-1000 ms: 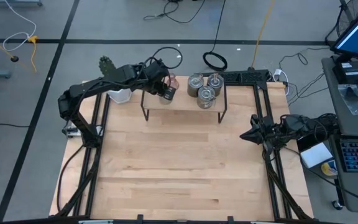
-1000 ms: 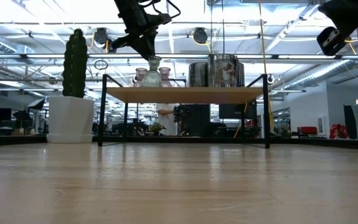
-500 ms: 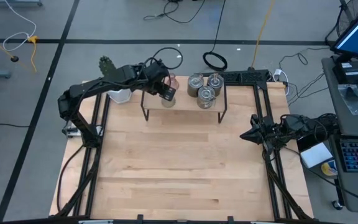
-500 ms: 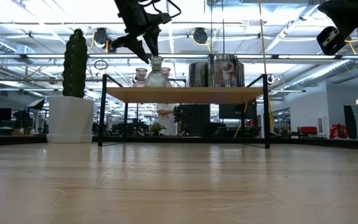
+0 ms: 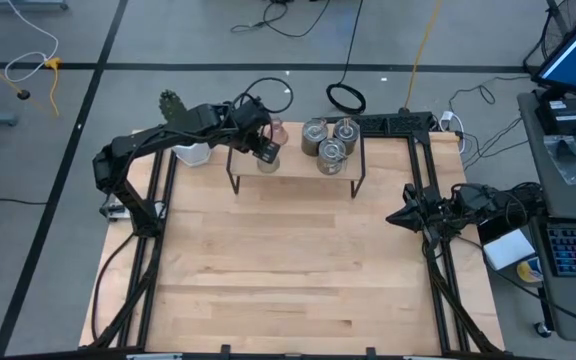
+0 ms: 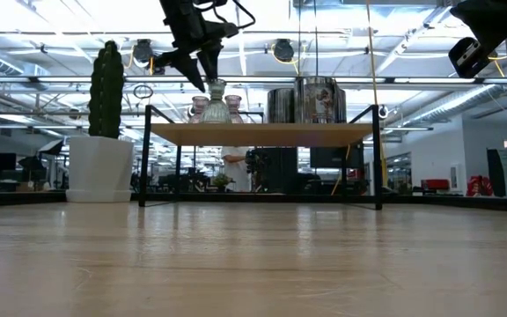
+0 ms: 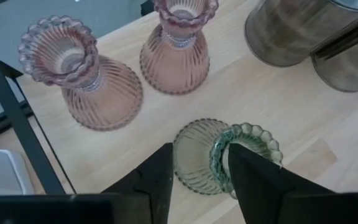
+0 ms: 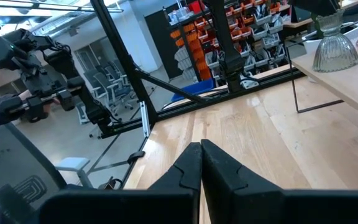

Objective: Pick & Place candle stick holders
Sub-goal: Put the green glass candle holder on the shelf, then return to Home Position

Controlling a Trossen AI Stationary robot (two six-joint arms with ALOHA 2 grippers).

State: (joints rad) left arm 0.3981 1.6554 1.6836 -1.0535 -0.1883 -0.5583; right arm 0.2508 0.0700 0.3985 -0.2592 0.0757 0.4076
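Straddling green holder (image 7: 219,155), left gripper (image 7: 197,168) half-open.

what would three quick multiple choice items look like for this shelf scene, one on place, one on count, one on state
1. Where does the green glass holder stand?
A. on the raised wooden shelf
B. on the floor
C. inside the cactus pot

2. How many pink glass holders are on the shelf?
A. none
B. two
C. five

3. How are the left gripper fingers?
A. shut tight on a metal cylinder
B. apart, astride the green holder's rim
C. out of sight

Key: 1 A, its base rests on the shelf boards; 2 B, the left wrist view shows two side by side; 3 B, a gap shows between the fingers around the rim.
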